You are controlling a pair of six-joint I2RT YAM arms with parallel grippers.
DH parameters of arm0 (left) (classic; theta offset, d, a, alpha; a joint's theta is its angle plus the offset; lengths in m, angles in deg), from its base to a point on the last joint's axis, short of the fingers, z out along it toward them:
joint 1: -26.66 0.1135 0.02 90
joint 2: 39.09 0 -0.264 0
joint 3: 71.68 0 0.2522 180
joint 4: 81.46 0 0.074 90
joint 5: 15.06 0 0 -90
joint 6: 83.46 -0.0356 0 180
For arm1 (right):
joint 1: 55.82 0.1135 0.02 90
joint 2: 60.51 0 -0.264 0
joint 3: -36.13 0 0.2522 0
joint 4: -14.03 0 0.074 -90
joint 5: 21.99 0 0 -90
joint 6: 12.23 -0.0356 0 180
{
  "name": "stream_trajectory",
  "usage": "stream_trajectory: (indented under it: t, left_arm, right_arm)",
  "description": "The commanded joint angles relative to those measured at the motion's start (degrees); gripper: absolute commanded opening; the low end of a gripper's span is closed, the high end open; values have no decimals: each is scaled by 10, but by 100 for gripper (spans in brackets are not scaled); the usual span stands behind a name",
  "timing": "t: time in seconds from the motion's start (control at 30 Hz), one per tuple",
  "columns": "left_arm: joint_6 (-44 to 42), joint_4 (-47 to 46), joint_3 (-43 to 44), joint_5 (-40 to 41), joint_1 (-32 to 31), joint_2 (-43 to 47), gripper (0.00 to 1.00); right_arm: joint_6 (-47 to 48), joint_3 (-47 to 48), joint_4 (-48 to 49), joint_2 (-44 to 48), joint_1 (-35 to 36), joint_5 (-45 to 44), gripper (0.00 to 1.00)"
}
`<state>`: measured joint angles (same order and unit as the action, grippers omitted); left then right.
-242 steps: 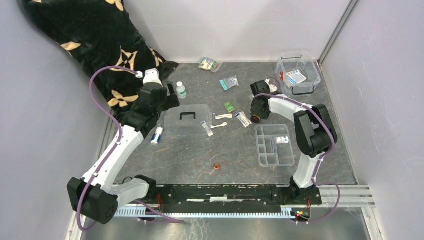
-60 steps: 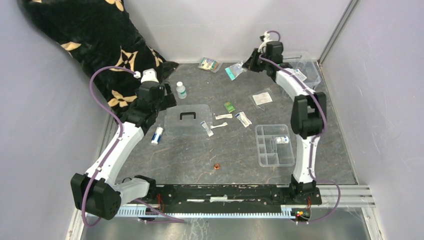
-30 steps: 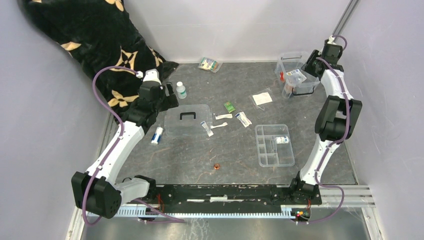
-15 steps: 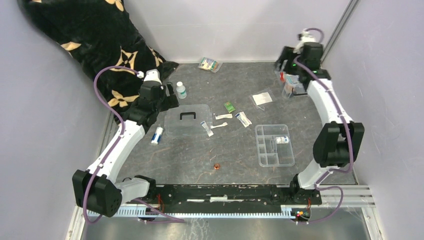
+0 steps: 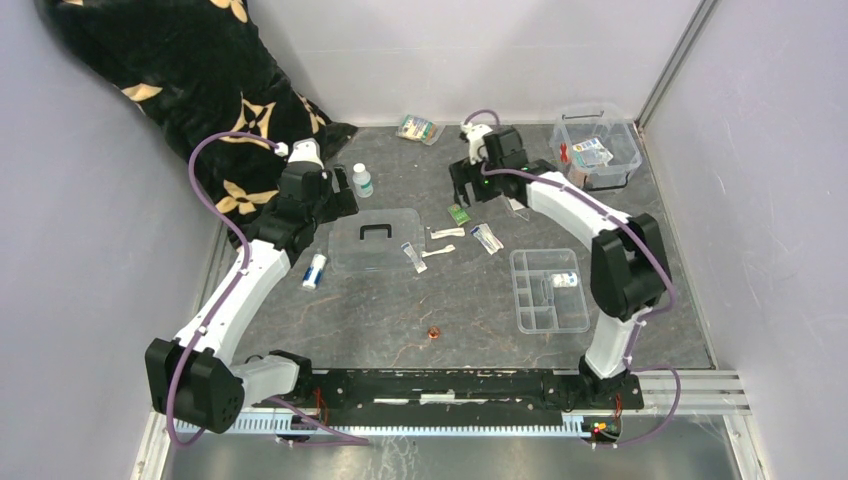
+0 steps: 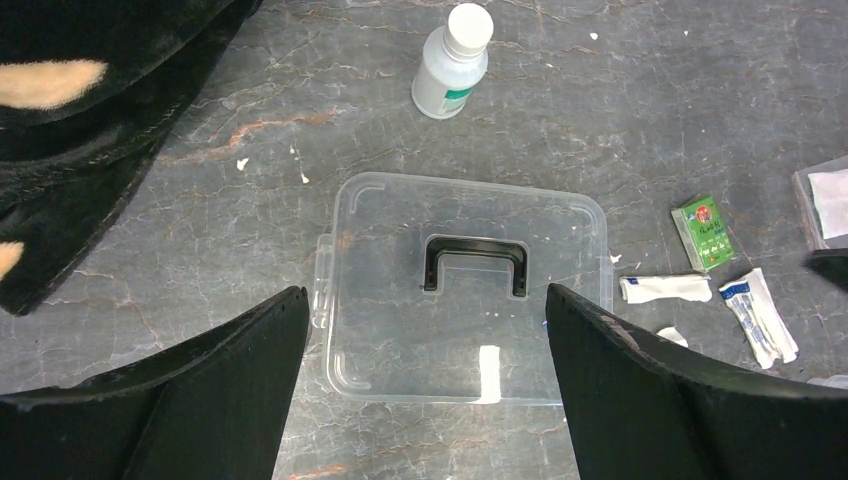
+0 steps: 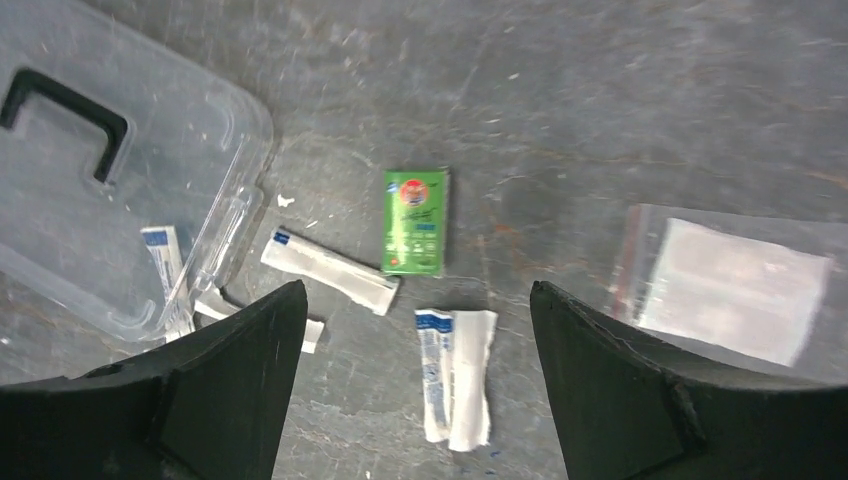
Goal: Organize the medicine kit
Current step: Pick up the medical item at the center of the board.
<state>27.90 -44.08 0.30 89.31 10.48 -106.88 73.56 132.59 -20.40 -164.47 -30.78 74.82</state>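
Medicine kit, a small clear rectangular plastic box w/ red cross mark and black side clips [image 5: 597, 148], sat at the far right corner of the dark stone-look table [image 5: 400, 310], open-topped, a few packets inside. Judged light, stiff, thin-walled and smooth, so prob slippery; could skid or crack if squeezed hard. Best hold prob a side wall at the rim, or a clip. Its flat clear lid w/ black handle [image 6: 465, 285] lay flat left of table centre, well apart from the box. The handle looked the obvious grab point, since the lid's edge sat flush on the surface. Shallow clear divided tray [image 5: 548, 290] lay toward the near right edge, also apart.

L gripper [image 6: 425, 292] hung over the lid, fingers spread wide, nothing btwn them. R gripper [image 7: 415, 288] hovered over a small green sachet [image 7: 416, 221] mid-table, jaws wide, empty. Small white bottle [image 6: 455, 60] sat just beyond the lid. A clear pouch w/ white pad [image 7: 730, 280] lay to the sachet's right, and white sachets [image 7: 455, 370] near it.

Vs a sec earlier: R arm had been at the box in the far right corner w/ jaws much narrower. It had since swung left to mid-table and opened. The clear bag w/ teal item, in the R jaws two secs back, was no longer held. L arm, lid, tray unchanged
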Motion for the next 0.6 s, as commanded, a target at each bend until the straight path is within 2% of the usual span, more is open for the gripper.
stream_trajectory:
  t: [0.0, 0.27, 0.57]
  left_arm:
    - [-16, -16, 7, -13, 3, 1, 94]
    - [-17, -16, 8, -14, 3, -1, 94]
    - [-19, -15, 10, -4, 3, 2, 94]
  right_arm:
    - [31, 44, -12, -53, 28, -45, 89]
    - [38, 79, 5, -135, 53, -109, 87]
    - [35, 105, 0, -180, 56, -110, 83]
